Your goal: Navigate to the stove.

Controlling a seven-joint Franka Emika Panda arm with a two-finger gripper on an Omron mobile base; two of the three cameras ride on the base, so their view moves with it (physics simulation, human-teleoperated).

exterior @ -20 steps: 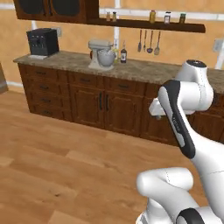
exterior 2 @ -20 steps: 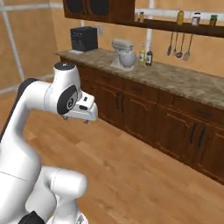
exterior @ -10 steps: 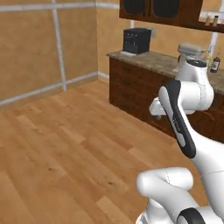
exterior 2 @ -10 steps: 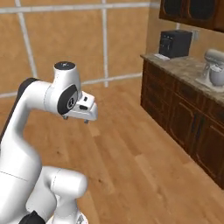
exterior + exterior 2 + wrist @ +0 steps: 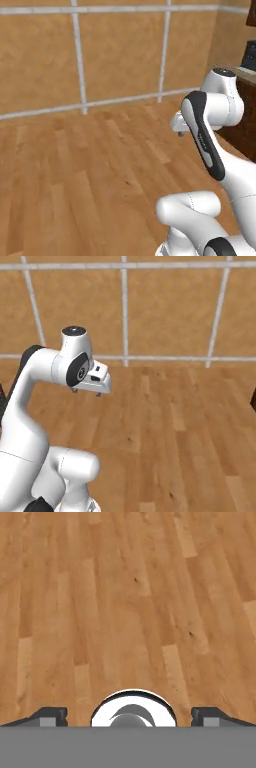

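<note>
The stove is out of view. My gripper [image 5: 180, 126] hangs folded in front of the arm, above bare wooden floor, and also appears in the right base view [image 5: 93, 388]. In the hand view my gripper [image 5: 131, 714] points down at the floor planks, its two dark fingertips [image 5: 48, 715] set wide apart, open, with nothing between them.
A tan tiled wall [image 5: 115, 55] with white grout lines runs across ahead, also seen in the right base view [image 5: 170, 311]. Wooden floor [image 5: 90, 170] stretches up to it. At the right edge stands the end of a dark wooden cabinet [image 5: 247, 131] with a black appliance [image 5: 249, 54] on its counter.
The whole picture has swung: the base turned left, so the counter, mixer and shelves slid off to the right and the tiled wall now faces me. The arm's pose is unchanged.
</note>
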